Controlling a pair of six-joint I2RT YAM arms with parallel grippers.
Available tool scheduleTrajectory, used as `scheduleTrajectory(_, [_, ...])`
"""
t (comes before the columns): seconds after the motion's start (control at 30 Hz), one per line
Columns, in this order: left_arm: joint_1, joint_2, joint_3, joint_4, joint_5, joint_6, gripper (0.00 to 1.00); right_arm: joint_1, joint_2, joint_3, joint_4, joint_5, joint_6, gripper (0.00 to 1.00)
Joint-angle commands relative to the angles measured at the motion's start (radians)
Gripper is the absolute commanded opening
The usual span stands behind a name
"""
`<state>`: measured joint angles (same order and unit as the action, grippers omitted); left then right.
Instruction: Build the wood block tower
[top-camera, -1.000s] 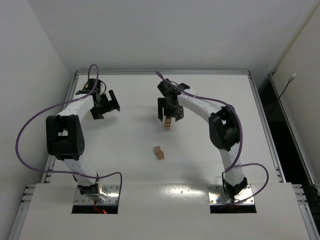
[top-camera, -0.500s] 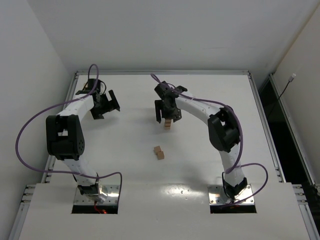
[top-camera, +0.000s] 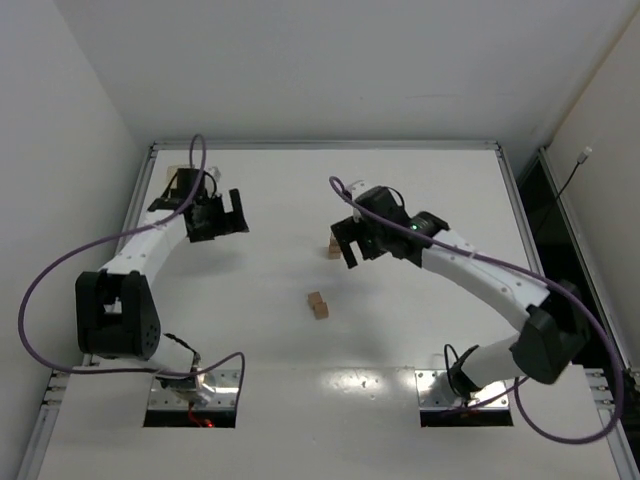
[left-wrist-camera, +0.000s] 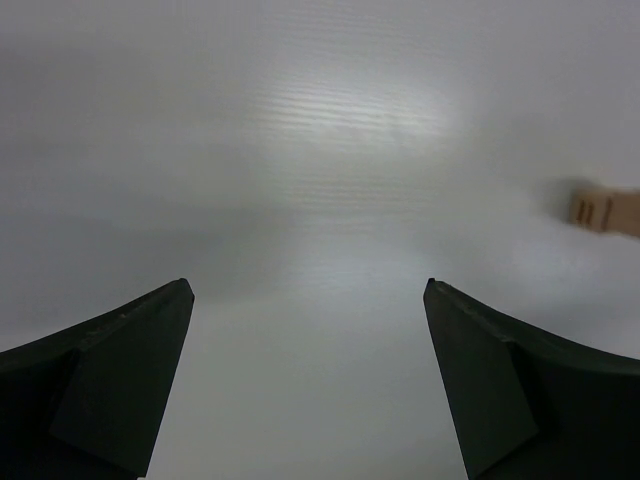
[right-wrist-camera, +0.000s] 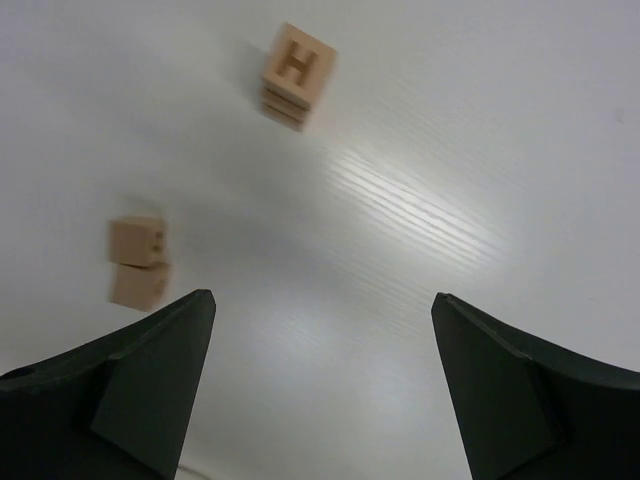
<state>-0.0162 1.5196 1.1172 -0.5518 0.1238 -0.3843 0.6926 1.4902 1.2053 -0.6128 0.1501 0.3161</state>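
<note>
The tower (top-camera: 333, 247) is a short one-cube-wide stack of tan wood blocks in the middle of the table; in the right wrist view the tower (right-wrist-camera: 297, 75) shows an H on its top face. Two loose wood blocks (top-camera: 318, 304) lie touching each other nearer the arms, and the same pair (right-wrist-camera: 140, 262) shows left of my right fingers. My right gripper (top-camera: 347, 242) hangs open just right of the tower, holding nothing (right-wrist-camera: 320, 300). My left gripper (top-camera: 238, 212) is open and empty at the far left (left-wrist-camera: 308, 285). One blurred tan block (left-wrist-camera: 605, 210) shows at the left wrist view's right edge.
The white table (top-camera: 420, 190) has a raised metal rim (top-camera: 325, 146) at the back and along both sides. White walls stand close behind and to the left. Purple cables loop from both arms.
My right gripper has opened and drawn back from over the tower toward the near right, leaving the stack standing. My left arm has shifted slightly rightward.
</note>
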Motion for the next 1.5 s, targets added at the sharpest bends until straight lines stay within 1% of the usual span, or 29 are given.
scheduleTrajectory(0.0, [-0.100, -0.105, -0.075, 0.015, 0.164, 0.178, 1.00, -0.037, -0.091, -0.169, 0.089, 0.194, -0.191, 0.87])
scheduleTrajectory(0.03, [-0.175, -0.137, -0.089, 0.006, 0.184, 0.240, 1.00, -0.048, -0.140, -0.209, 0.111, 0.239, -0.213, 0.87])
scheduleTrajectory(0.07, [-0.220, -0.150, -0.100, 0.006, 0.169, 0.260, 1.00, -0.062, -0.166, -0.281, 0.137, 0.276, -0.238, 0.87])
scheduleTrajectory(0.1, [-0.267, -0.159, -0.100, 0.006, 0.160, 0.280, 1.00, -0.089, -0.192, -0.312, 0.184, 0.345, -0.280, 0.87])
scheduleTrajectory(0.13, [-0.362, -0.159, -0.100, -0.006, 0.160, 0.329, 0.96, -0.103, -0.220, -0.343, 0.211, 0.374, -0.297, 0.87])
scheduleTrajectory(0.17, [-0.410, -0.159, -0.100, -0.016, 0.124, 0.347, 0.95, -0.119, -0.273, -0.389, 0.231, 0.419, -0.307, 0.87])
scheduleTrajectory(0.2, [-0.451, -0.159, -0.086, -0.025, 0.113, 0.367, 0.95, -0.136, -0.298, -0.406, 0.246, 0.431, -0.307, 0.86])
scheduleTrajectory(0.23, [-0.517, -0.150, -0.068, -0.034, 0.112, 0.390, 0.92, -0.174, -0.321, -0.421, 0.267, 0.446, -0.319, 0.86])
scheduleTrajectory(0.27, [-0.546, -0.136, -0.059, -0.058, 0.099, 0.425, 0.90, -0.195, -0.341, -0.455, 0.278, 0.459, -0.319, 0.86])
scheduleTrajectory(0.3, [-0.573, -0.104, -0.044, -0.072, 0.099, 0.439, 0.89, -0.244, -0.378, -0.470, 0.278, 0.470, -0.319, 0.86])
scheduleTrajectory(0.33, [-0.631, -0.086, -0.034, -0.085, 0.088, 0.453, 0.85, -0.270, -0.395, -0.484, 0.278, 0.470, -0.290, 0.84])
scheduleTrajectory(0.4, [-0.698, -0.043, -0.023, -0.109, 0.039, 0.464, 0.80, -0.326, -0.418, -0.495, 0.237, 0.445, -0.252, 0.83])
scheduleTrajectory(0.43, [-0.746, -0.003, -0.008, -0.123, 0.039, 0.464, 0.75, -0.381, -0.430, -0.495, 0.228, 0.445, -0.252, 0.82])
scheduleTrajectory(0.53, [-0.794, 0.021, 0.001, -0.103, -0.015, 0.434, 0.72, -0.470, -0.439, -0.446, 0.168, 0.379, -0.218, 0.82])
scheduleTrajectory(0.57, [-0.817, 0.051, 0.010, -0.103, -0.027, 0.423, 0.72, -0.487, -0.430, -0.446, 0.168, 0.355, -0.204, 0.82])
scheduleTrajectory(0.63, [-0.826, 0.062, 0.036, -0.094, -0.053, 0.423, 0.71, -0.515, -0.430, -0.437, 0.157, 0.324, -0.204, 0.82])
scheduleTrajectory(0.7, [-0.850, 0.076, 0.049, -0.085, -0.053, 0.423, 0.71, -0.535, -0.417, -0.437, 0.157, 0.315, -0.204, 0.82])
scheduleTrajectory(0.8, [-0.861, 0.076, 0.049, -0.085, -0.018, 0.472, 0.71, -0.556, -0.391, -0.428, 0.147, 0.305, -0.195, 0.82])
scheduleTrajectory(0.87, [-0.872, 0.076, 0.023, -0.085, 0.008, 0.507, 0.74, -0.568, -0.375, -0.417, 0.147, 0.278, -0.195, 0.82])
scheduleTrajectory(0.9, [-0.872, 0.067, 0.023, -0.085, 0.022, 0.550, 0.75, -0.579, -0.361, -0.417, 0.137, 0.267, -0.195, 0.82])
scheduleTrajectory(1.0, [-0.872, 0.057, 0.013, -0.094, 0.022, 0.619, 0.75, -0.590, -0.341, -0.408, 0.137, 0.256, -0.195, 0.81])
scheduleTrajectory(1.17, [-0.881, 0.047, 0.035, -0.132, 0.069, 0.723, 0.75, -0.601, -0.332, -0.408, 0.137, 0.236, -0.195, 0.81])
scheduleTrajectory(1.23, [-0.881, 0.018, 0.035, -0.132, 0.095, 0.804, 0.75, -0.610, -0.332, -0.408, 0.137, 0.236, -0.195, 0.81])
scheduleTrajectory(1.27, [-0.881, -0.007, 0.008, -0.132, 0.106, 0.867, 0.75, -0.610, -0.332, -0.408, 0.137, 0.227, -0.195, 0.81])
scheduleTrajectory(1.37, [-0.881, -0.027, -0.019, -0.132, 0.143, 0.982, 0.75, -0.610, -0.323, -0.408, 0.137, 0.227, -0.195, 0.81])
scheduleTrajectory(1.4, [-0.881, -0.044, -0.039, -0.132, 0.160, 1.071, 0.75, -0.610, -0.323, -0.408, 0.137, 0.227, -0.195, 0.81])
scheduleTrajectory(1.47, [-0.881, -0.067, -0.066, -0.116, 0.189, 1.154, 0.76, -0.619, -0.314, -0.408, 0.137, 0.218, -0.195, 0.81])
